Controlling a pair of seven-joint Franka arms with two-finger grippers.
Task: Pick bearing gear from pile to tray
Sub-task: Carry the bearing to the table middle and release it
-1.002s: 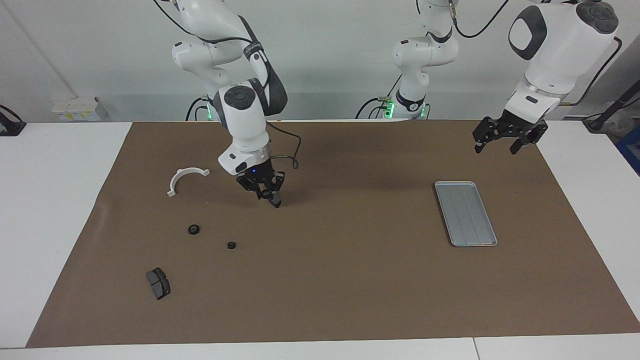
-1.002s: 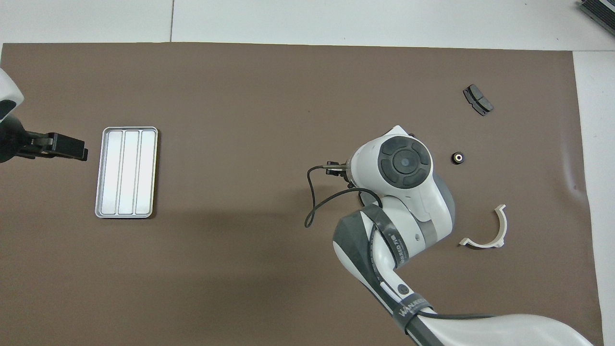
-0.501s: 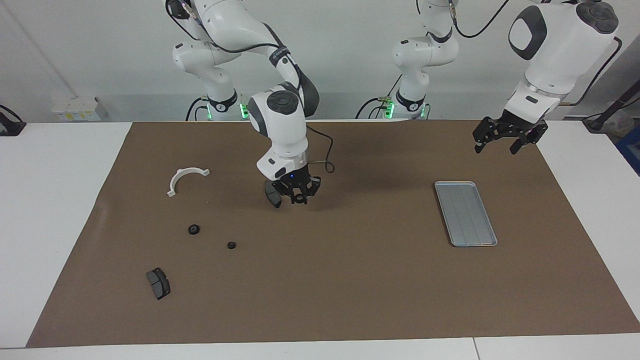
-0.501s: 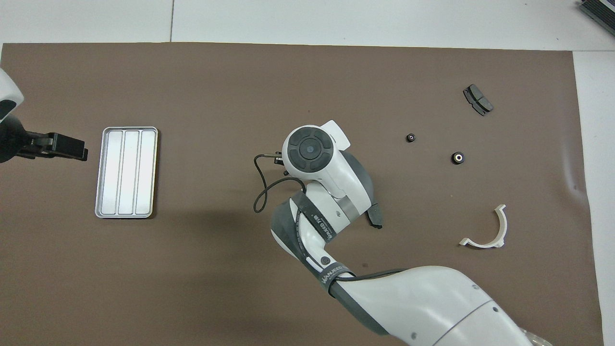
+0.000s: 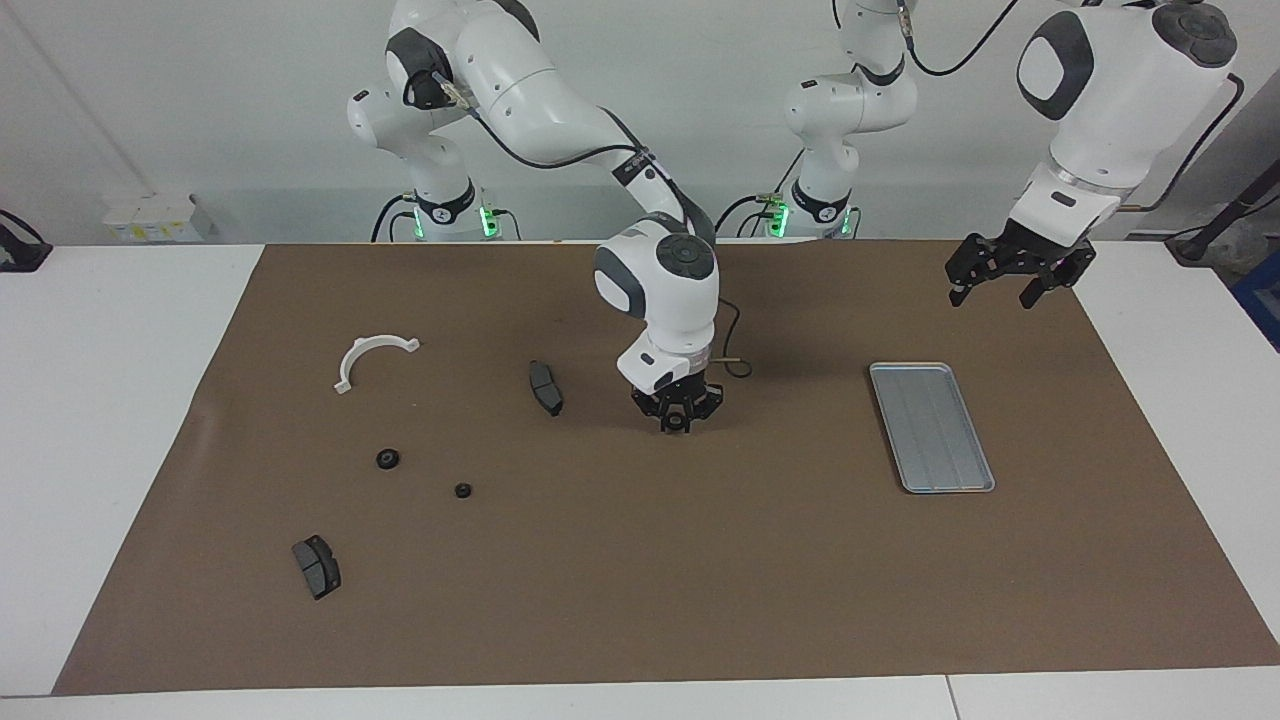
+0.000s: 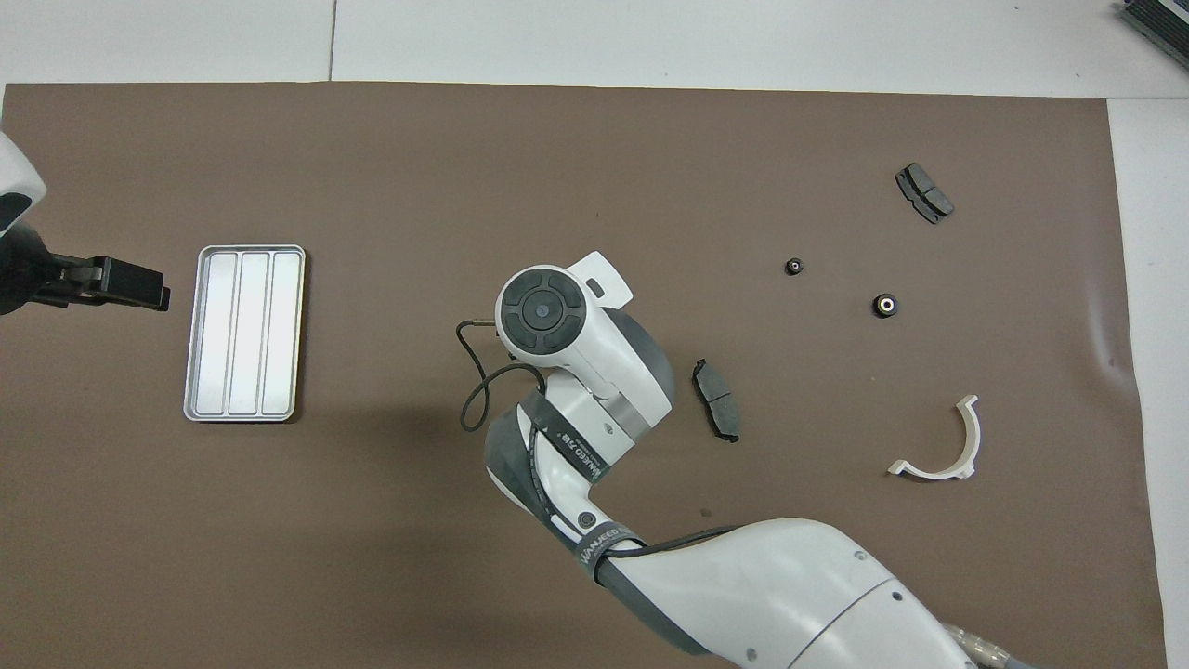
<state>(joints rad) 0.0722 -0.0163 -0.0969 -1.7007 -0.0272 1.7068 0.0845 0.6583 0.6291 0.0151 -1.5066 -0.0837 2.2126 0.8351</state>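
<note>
The pile lies toward the right arm's end of the brown mat: a white half-ring bracket (image 5: 372,342) (image 6: 932,474), two small black round pieces (image 5: 387,459) (image 5: 462,490) and two dark brake-pad pieces (image 5: 545,387) (image 5: 316,566). The silver tray (image 5: 932,427) (image 6: 243,333) lies empty toward the left arm's end. My right gripper (image 5: 678,418) hangs low over the middle of the mat, between the pile and the tray, shut on what looks like a small dark round piece. The overhead view hides it under the wrist. My left gripper (image 5: 1000,290) waits open, raised near the tray.
The brown mat (image 5: 700,560) covers most of the white table. The right arm's cable loops beside its wrist (image 6: 478,390). A dark object sits at the table's far corner (image 6: 1156,23).
My right gripper has travelled from over the brake pad near the bracket toward the tray, now over mid-mat. That brake pad is uncovered and stays on the mat. The left arm has not moved.
</note>
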